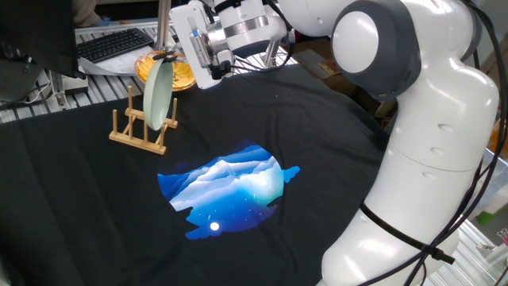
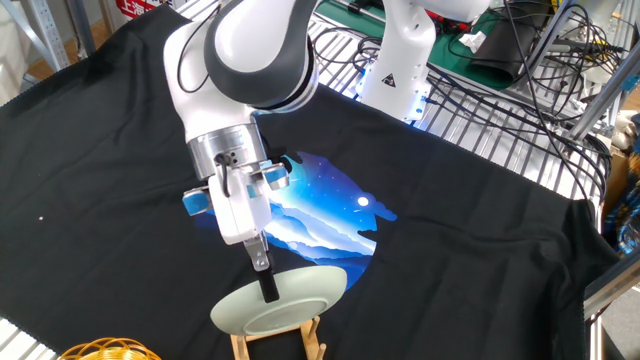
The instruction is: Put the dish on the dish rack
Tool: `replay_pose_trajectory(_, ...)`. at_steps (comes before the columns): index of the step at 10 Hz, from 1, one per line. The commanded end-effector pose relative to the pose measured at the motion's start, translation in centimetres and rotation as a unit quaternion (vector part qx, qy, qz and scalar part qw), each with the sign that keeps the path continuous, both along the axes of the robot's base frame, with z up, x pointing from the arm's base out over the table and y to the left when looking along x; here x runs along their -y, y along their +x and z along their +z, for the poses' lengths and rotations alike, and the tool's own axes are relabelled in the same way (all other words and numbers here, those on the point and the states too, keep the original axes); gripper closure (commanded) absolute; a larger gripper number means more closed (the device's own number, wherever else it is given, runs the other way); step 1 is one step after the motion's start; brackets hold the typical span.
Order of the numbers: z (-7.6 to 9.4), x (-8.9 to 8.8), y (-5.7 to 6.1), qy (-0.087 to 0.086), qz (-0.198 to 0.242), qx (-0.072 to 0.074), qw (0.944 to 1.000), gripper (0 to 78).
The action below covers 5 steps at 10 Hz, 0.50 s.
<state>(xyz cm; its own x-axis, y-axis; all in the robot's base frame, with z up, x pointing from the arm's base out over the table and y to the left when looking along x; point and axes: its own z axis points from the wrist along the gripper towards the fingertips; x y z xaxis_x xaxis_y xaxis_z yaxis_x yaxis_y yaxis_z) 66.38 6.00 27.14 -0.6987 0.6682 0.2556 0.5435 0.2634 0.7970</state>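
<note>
- The dish [image 1: 159, 93] stands on edge in the dish rack [image 1: 140, 131], at the far left of the worktop in one fixed view; in the other fixed view it shows as a pale ellipse [image 2: 279, 300] above the rack's dowels [image 2: 277, 340].
- The gripper [image 2: 267, 287] reaches in at a slant, its dark fingers [image 2: 268, 285] pinching the dish at the top rim. One finger lies across the dish's face; the other is hidden behind it.
- Handling, as judgement: glossy, stiff, likely ceramic or melamine. Slippery under narrow pads and breakable if dropped. It looks light enough for a rim pinch, but held at one point it could swing or twist.
- Best hold looks to be the raised rim at the top, where the fingers already are. That leaves the lower edge free to sit between the pegs.
- The rack is small, light wood and about as wide as the dish. A sideways push could likely tip or slide it.
- Surface: black cloth with a blue mountain print [image 1: 228, 185] at its middle. Soft, slightly wrinkled, so the rack's footing may be less firm.
- Room: an orange-yellow woven basket [image 1: 181, 73] sits just beyond the rack, a keyboard [image 1: 115, 43] further back. A wire-grid shelf [image 2: 520, 120] and cables lie past the cloth in the other fixed view.
</note>
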Motion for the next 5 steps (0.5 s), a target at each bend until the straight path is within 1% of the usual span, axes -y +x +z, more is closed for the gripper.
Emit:
replay_pose_trajectory(1,0.18,0.03,0.07,-0.006,0.009,0.006,0.9999,76.4)
replay_pose_trajectory(2,0.16,0.03,0.07,-0.009,0.011,0.008,0.9999,76.4)
replay_pose_trajectory(5,0.11,0.02,0.09,-0.006,0.012,-0.001,0.9999,76.4)
